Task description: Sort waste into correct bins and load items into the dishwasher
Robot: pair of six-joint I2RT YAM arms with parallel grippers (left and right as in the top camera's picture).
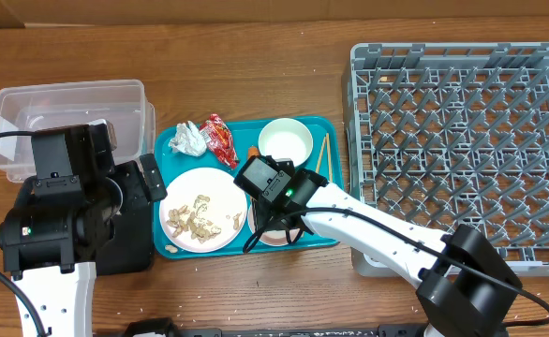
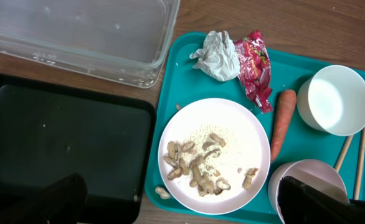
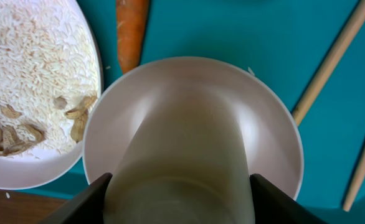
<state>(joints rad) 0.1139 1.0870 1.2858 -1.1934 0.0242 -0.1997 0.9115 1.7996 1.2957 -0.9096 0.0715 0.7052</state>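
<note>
Work surface: a brown wooden table (image 1: 256,56). At its middle lies a teal tray (image 2: 182,81). The grey dish rack (image 1: 462,140) stands just beside the tray's right edge. The clear container (image 1: 64,112) and the black tray (image 2: 58,137) lie to the tray's left.

My right gripper (image 3: 179,199) hangs directly over the pale pink bowl (image 3: 195,93) at the teal tray's front edge. A small pale cup (image 3: 179,155) sits in this bowl, between my right fingers (image 3: 89,199). One finger lies at each side of the cup. Both press on it.

My left gripper (image 2: 185,198) is spread wide and holds nothing. One finger hangs over the black tray, the other over the teal tray's left edge.

Clearances around the bowl:
- Left: the plate (image 2: 213,152) with rice and scraps (image 2: 198,165), just beside the bowl's rim.
- Behind left: the carrot (image 3: 131,31), near the rim.
- Right: the chopsticks (image 3: 332,62), near but apart.
- Behind: the white bowl (image 2: 334,99).

The crumpled wrapper (image 2: 218,55) and red wrapper (image 2: 255,70) lie at the teal tray's far edge. Bare wood lies beyond that edge.
</note>
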